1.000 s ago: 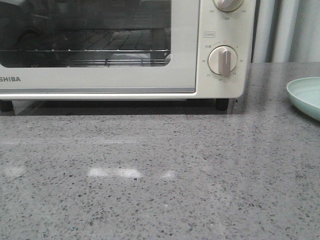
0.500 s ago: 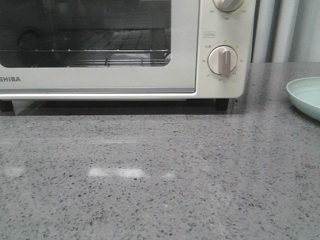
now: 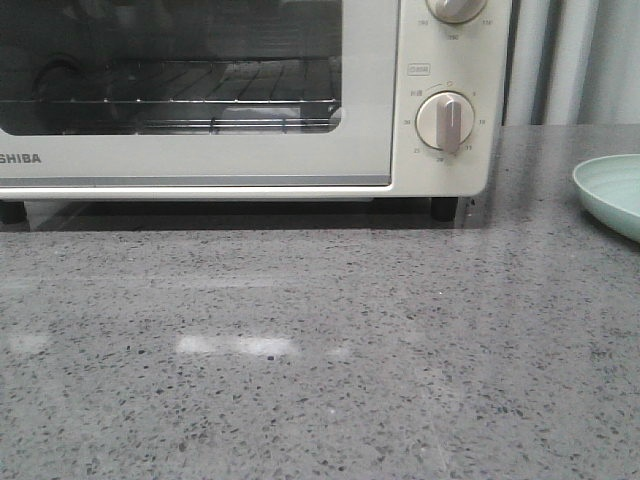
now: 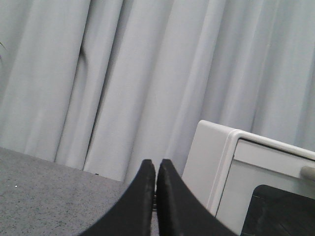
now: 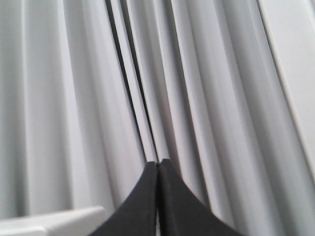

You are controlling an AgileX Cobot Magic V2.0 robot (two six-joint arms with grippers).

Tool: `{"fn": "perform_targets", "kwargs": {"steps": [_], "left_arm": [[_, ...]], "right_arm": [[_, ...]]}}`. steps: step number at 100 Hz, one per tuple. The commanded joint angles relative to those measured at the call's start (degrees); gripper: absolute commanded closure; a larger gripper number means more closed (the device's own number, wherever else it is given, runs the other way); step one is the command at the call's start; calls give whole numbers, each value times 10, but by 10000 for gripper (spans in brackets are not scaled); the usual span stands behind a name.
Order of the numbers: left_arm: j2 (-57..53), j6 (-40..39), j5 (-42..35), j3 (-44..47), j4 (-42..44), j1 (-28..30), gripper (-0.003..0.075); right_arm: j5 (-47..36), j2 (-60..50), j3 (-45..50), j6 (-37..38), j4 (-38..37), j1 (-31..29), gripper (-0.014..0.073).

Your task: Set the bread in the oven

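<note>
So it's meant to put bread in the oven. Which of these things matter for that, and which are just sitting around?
For the job:
- oven, door closed
- left gripper and right gripper, both shut and empty
- bread: not in view

Just there:
- pale green dish
- grey countertop
- curtain

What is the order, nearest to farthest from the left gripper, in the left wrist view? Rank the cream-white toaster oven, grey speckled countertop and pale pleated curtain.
1. Cream-white toaster oven and grey speckled countertop: flanking the shut left gripper, too close to call.
2. Pale pleated curtain: behind both, farthest.
</note>
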Motion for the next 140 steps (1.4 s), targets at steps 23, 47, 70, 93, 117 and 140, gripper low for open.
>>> {"fn": "perform_targets", "kwargs": {"steps": [23,47,70,93,117,140], "left_arm": [[-17,-9,72,-110,0,-8,741],[6,-7,191,-217,-1,-84,741],[84,23,214,-283,-1,-203,741],[220,75,225,-337,0,-303,741],[377,76,199,-399,0,-327,742],[483,76,202,-463,-3,-327,742]], "right_arm": [[316,-12,-68,49,0,-3,662],[438,20,-176,49,4,1,662],[489,105,-243,40,8,19,664],[561,227,-315,-69,8,53,664],[639,300,-387,-75,12,57,664],[628,307,-400,-76,36,57,664]]}}
